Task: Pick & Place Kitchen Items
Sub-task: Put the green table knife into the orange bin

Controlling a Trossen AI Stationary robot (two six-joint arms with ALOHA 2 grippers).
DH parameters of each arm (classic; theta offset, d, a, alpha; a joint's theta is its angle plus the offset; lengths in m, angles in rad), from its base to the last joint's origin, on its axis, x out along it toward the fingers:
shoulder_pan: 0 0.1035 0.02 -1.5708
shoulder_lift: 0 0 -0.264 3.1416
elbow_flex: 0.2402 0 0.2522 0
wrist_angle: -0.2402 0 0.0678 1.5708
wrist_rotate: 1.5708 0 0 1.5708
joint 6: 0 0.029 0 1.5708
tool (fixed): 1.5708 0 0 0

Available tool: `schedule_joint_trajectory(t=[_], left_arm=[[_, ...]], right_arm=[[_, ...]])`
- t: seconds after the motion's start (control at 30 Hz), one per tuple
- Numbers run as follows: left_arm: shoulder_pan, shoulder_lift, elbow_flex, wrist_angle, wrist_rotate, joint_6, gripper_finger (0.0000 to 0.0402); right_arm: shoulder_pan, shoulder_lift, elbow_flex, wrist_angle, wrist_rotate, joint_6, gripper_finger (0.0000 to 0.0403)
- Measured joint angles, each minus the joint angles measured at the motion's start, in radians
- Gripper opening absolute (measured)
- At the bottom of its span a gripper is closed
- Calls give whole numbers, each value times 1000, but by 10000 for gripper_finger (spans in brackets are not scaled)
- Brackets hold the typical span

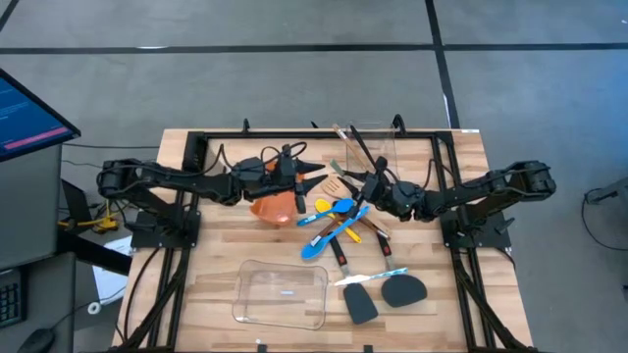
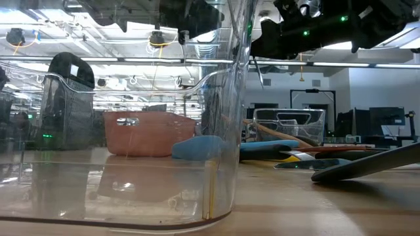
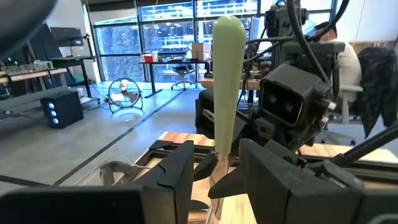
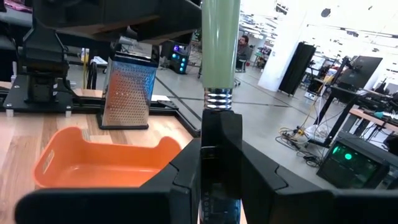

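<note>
A slim tool with a pale green handle (image 3: 226, 81), a metal collar (image 4: 217, 99) and a dark part below it is up in the air over the table's middle. My right gripper (image 4: 217, 149) is shut on it. My left gripper (image 3: 217, 160) faces it from the table's left, open, its fingers on either side of the handle's collar end with a gap showing on each side. Below them lies a pile of kitchen items (image 1: 339, 221): wooden, blue and yellow spoons. Two black spatulas (image 1: 383, 296) lie flat near the front edge. My right gripper pinches the tool's dark part (image 4: 217, 134), just below the metal collar, between its two fingers. The fingers come level from the table's right. The green handle sticks up above the fingertips, and the tool is clear of the table.
An orange bin (image 1: 275, 206) sits under my left gripper, and a metal box grater (image 4: 127, 90) stands behind it. One clear container (image 1: 280, 294) stands near the front edge, and another (image 1: 371, 142) holding utensils stands at the far edge. A person (image 3: 339, 56) sits beyond the table.
</note>
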Motion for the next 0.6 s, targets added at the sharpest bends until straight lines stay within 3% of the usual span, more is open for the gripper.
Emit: schedule_joint_trajectory(t=[0.37,0.6], left_arm=[[6,0,0,-1,-1,-4,122],[3,0,0,1,-2,30,161]], right_arm=[[0,0,0,-15,0,0,69],[0,0,0,-7,0,0,69]])
